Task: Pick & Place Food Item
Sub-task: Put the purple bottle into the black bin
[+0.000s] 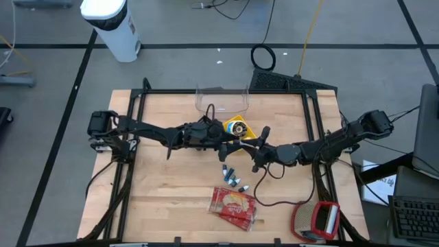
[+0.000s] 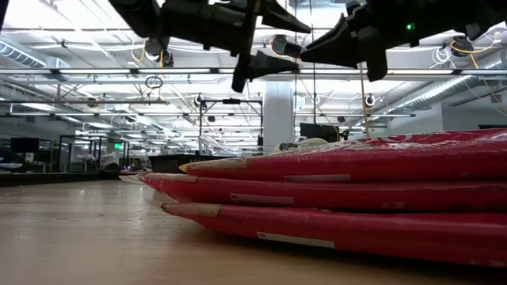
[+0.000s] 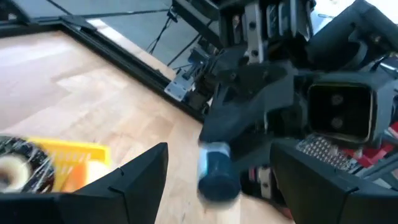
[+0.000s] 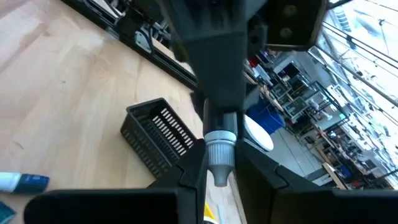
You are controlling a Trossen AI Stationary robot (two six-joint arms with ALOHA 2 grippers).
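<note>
Both grippers meet above the table's middle. My right gripper (image 1: 256, 152) (image 4: 219, 163) is shut on a small white tube with a blue end (image 3: 216, 172) (image 4: 218, 151). My left gripper (image 1: 232, 135) (image 3: 221, 149) faces it and is open. Its fingers stand on either side of the tube's blue end, with a gap on each side in the left wrist view. A yellow basket stands on the table just beyond the grippers. Several more small tubes (image 1: 230, 175) lie on the wood nearer the front. My right gripper pinches the tube's white end (image 4: 219, 169) between its two fingers. The tube lies along the fingers, and its blue end (image 3: 217, 180) sticks out past them toward my left gripper. It is held about level, clear of the table.
Red packets (image 1: 234, 206) (image 2: 356, 190) lie stacked near the front edge. A clear container (image 1: 221, 99) stands at the far edge, with a black mesh basket (image 4: 158, 140) beside it. A red and grey object (image 1: 317, 219) sits at the front right corner. Bare wood lies to the left.
</note>
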